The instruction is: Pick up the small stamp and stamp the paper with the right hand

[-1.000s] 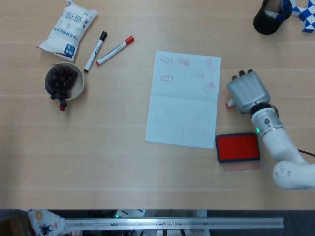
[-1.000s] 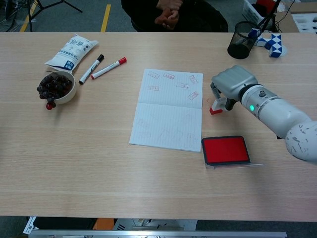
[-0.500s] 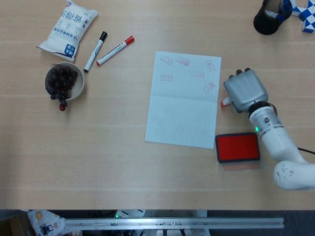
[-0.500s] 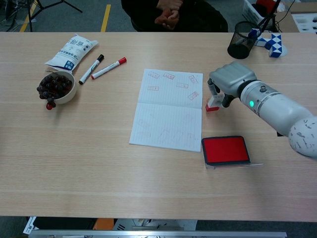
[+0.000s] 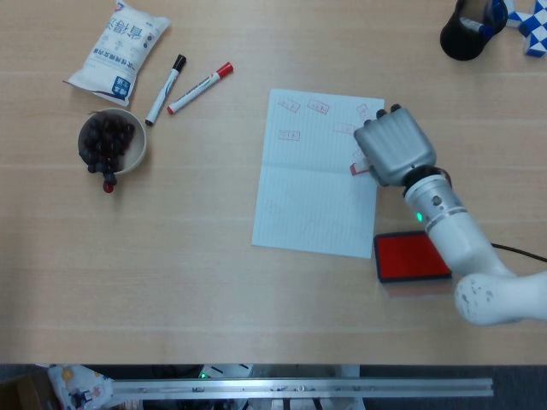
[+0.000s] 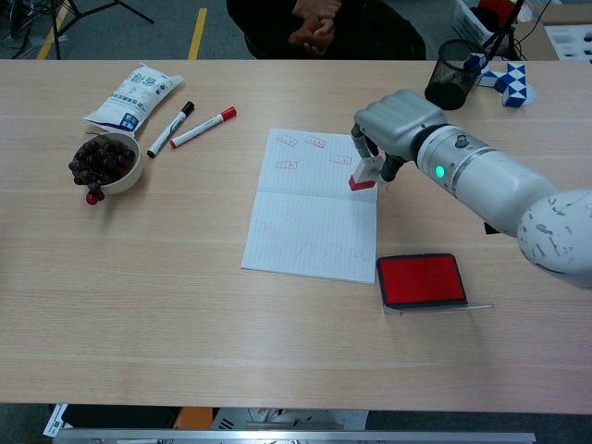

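Note:
My right hand [image 5: 392,146] [image 6: 396,120] hovers over the right edge of the white paper [image 5: 308,201] [image 6: 305,217]. It holds the small stamp [image 6: 363,175] [image 5: 357,166], white with a red base, upright just above the sheet. Several red stamp marks show on the paper's upper half. In the head view the hand hides most of the stamp. The left hand is out of both views.
An open red ink pad [image 5: 412,255] [image 6: 421,279] lies right of the paper's lower corner. At the left are a bowl of dark fruit [image 5: 110,142], two markers [image 5: 198,87] and a white packet [image 5: 120,50]. A black mesh cup [image 6: 450,75] stands far right.
My right hand has carried the stamp leftward, from the bare table beside the paper to over the paper's right edge.

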